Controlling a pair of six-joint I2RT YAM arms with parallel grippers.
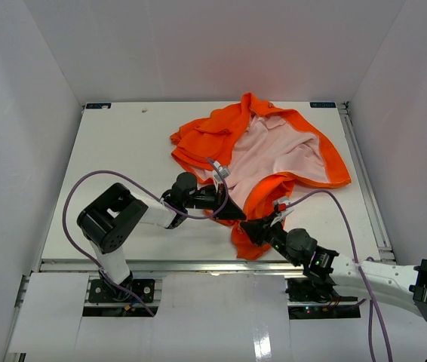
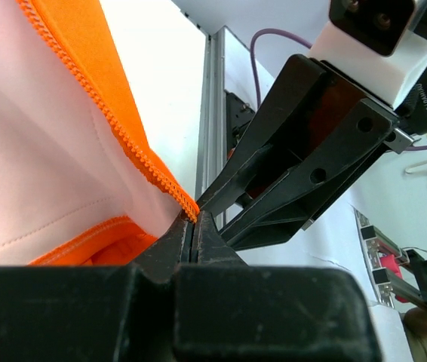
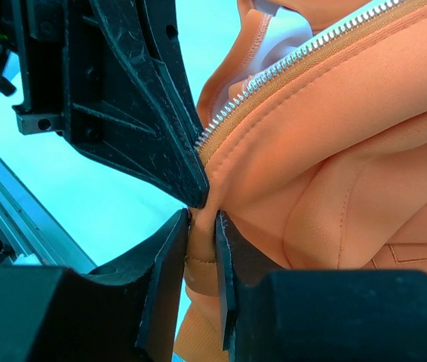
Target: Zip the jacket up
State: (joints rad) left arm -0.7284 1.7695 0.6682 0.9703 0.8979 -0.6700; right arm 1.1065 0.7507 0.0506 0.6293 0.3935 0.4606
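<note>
The orange jacket [image 1: 289, 170] lies open on the table, its pale pink lining up. My left gripper [image 1: 232, 213] is shut on the bottom end of one zipper edge [image 2: 134, 154], seen in the left wrist view with pink lining beside it. My right gripper [image 1: 253, 226] is shut on the jacket's lower hem [image 3: 202, 249] at the end of the other zipper row [image 3: 289, 64]. The two grippers' tips meet at the jacket's near corner; the right gripper [image 2: 221, 204] shows in the left wrist view and the left gripper [image 3: 191, 188] in the right wrist view.
White walls enclose the white table [image 1: 123, 151]. A metal rail [image 1: 368, 188] runs along the table's right edge and another along the front [image 1: 198, 264]. Purple cables [image 1: 74, 196] loop from both arms.
</note>
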